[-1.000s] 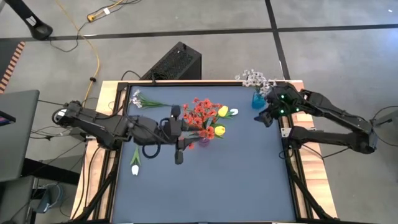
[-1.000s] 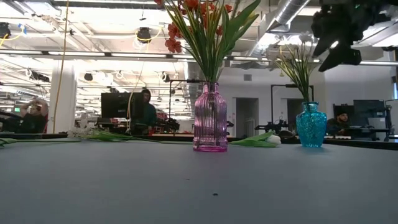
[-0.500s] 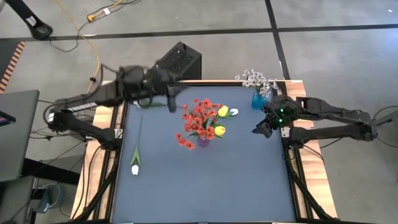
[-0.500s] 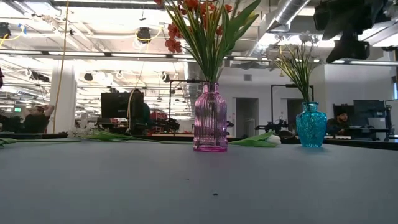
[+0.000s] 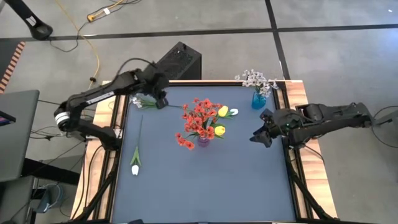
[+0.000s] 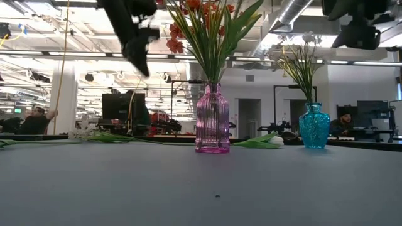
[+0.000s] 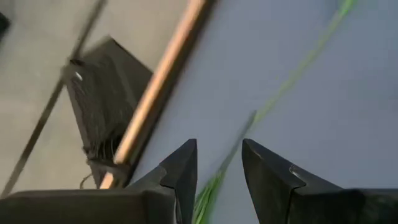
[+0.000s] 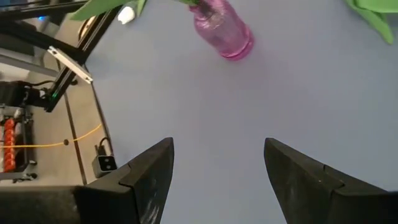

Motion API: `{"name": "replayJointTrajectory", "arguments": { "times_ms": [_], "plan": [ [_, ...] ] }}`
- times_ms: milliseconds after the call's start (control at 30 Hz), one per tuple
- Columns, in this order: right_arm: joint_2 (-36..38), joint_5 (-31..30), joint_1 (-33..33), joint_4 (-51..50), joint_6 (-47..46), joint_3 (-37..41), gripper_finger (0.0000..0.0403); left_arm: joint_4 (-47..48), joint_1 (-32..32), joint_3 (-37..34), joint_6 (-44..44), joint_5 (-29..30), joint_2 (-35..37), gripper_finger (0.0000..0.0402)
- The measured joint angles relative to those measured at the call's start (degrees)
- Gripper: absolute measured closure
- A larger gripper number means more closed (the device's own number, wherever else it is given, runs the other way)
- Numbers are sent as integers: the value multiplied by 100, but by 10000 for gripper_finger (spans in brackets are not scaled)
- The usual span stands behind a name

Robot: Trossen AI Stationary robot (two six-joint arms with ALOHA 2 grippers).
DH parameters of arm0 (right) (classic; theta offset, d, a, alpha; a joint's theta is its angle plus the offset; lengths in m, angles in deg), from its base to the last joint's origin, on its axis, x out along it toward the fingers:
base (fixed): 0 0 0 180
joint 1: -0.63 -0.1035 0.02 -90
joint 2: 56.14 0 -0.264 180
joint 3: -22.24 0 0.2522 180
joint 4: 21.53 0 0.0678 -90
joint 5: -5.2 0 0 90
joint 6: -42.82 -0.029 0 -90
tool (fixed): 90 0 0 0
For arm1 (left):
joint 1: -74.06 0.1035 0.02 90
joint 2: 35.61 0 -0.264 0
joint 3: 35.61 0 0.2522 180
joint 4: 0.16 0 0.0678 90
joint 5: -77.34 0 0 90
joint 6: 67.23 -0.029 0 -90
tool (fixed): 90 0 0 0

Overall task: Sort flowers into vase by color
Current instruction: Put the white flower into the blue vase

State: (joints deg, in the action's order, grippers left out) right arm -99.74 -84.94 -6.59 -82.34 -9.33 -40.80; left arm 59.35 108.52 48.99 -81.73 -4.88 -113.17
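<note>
While no writing reads, pink vase (image 5: 203, 141), blue vase (image 5: 257, 99)

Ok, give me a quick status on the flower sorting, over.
Left gripper open, empty, above the white-lilac spray at the far left edge. Right gripper open, empty, by the right edge. White tulip still loose on the table. Nothing in the way.

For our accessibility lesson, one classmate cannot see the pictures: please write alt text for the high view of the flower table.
A pink ribbed glass vase of red and yellow flowers stands mid-table on the dark blue tabletop, with a small blue glass vase of white-lilac sprays at the far right corner. A white tulip lies near the left edge. The left pincer hovers over a loose spray; the right pincer is open.
</note>
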Motion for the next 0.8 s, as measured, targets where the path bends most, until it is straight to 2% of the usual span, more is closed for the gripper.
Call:
{"name": "replayJointTrajectory", "arguments": {
  "times_ms": [167, 233, 367, 500, 633, 800],
  "plan": [
    [-134, -157, -418, 107, -193, 2, 126, -9, 12, -517, -1025, -343, -516, 285],
    [-248, -156, -559, 210, -200, 2, 126, -20, 6, -663, -1361, -272, -760, 284],
    [-518, -155, -812, 395, -202, 2, 126, -24, 45, -703, -1479, 416, -1332, 269],
    [-814, 37, -1074, 498, -202, 2, 126, -10, 163, -698, -1842, 344, -1851, 236],
    [-1075, 399, -1383, 633, -205, 2, 126, -73, 326, -698, -1993, 659, -2335, 206],
    [-1310, 430, -1743, 674, -370, 2, 126, -263, 488, -698, -1999, 432, -2601, 196]
  ]
}}
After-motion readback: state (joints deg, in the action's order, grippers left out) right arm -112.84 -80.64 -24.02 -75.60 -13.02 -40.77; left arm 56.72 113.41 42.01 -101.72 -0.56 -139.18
